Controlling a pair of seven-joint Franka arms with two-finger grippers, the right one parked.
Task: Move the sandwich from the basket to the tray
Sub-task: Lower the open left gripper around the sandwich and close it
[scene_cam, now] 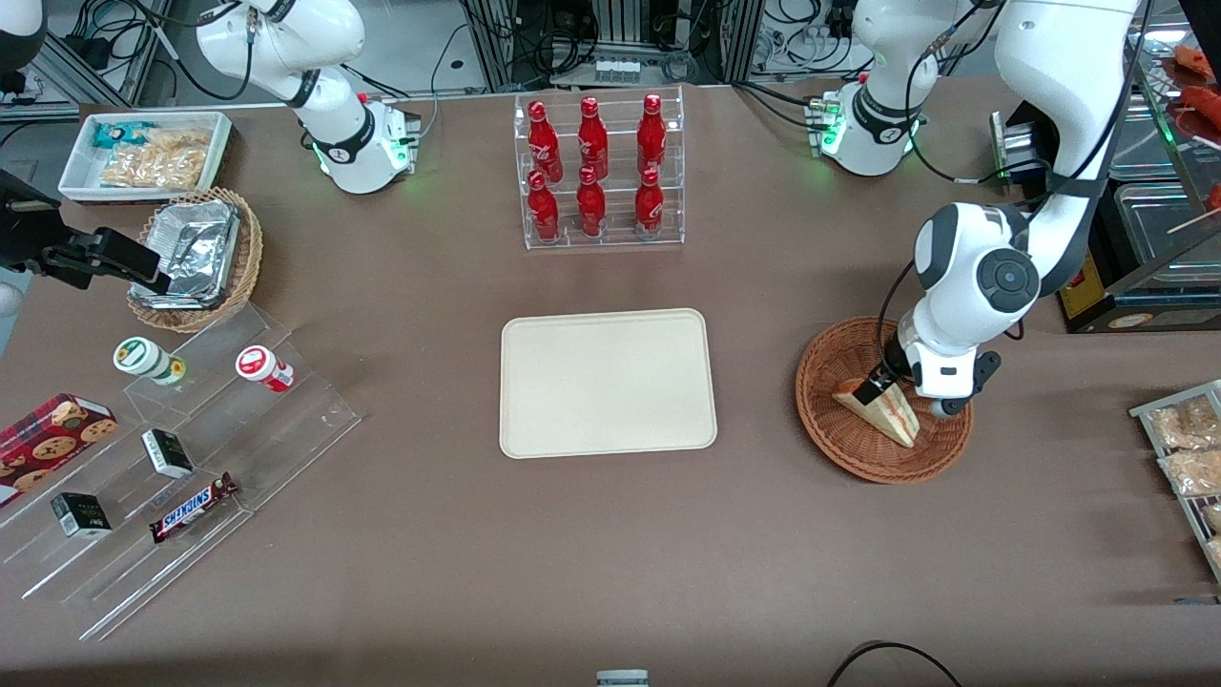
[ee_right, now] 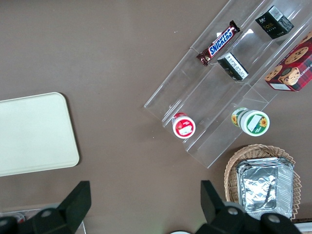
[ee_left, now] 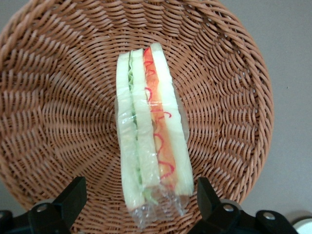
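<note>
The sandwich (scene_cam: 882,411) (ee_left: 150,126), a clear-wrapped wedge of pale bread with red-orange and green filling, lies in the reddish-brown wicker basket (scene_cam: 839,453) (ee_left: 58,87) toward the working arm's end of the table. My left gripper (scene_cam: 882,382) (ee_left: 141,197) hangs low over the basket, open, with one black finger on each side of the sandwich's wrapped end and a gap to each. The cream-beige tray (scene_cam: 608,382) (ee_right: 34,131) lies flat at the table's middle with nothing on it.
A clear rack of red bottles (scene_cam: 598,172) stands farther from the front camera than the tray. Toward the parked arm's end are acrylic steps with snacks (scene_cam: 191,448), a lighter wicker basket with a foil container (scene_cam: 196,258) and a white bin of packets (scene_cam: 143,153). Packaged food sits on a rack (scene_cam: 1183,448) near the working arm.
</note>
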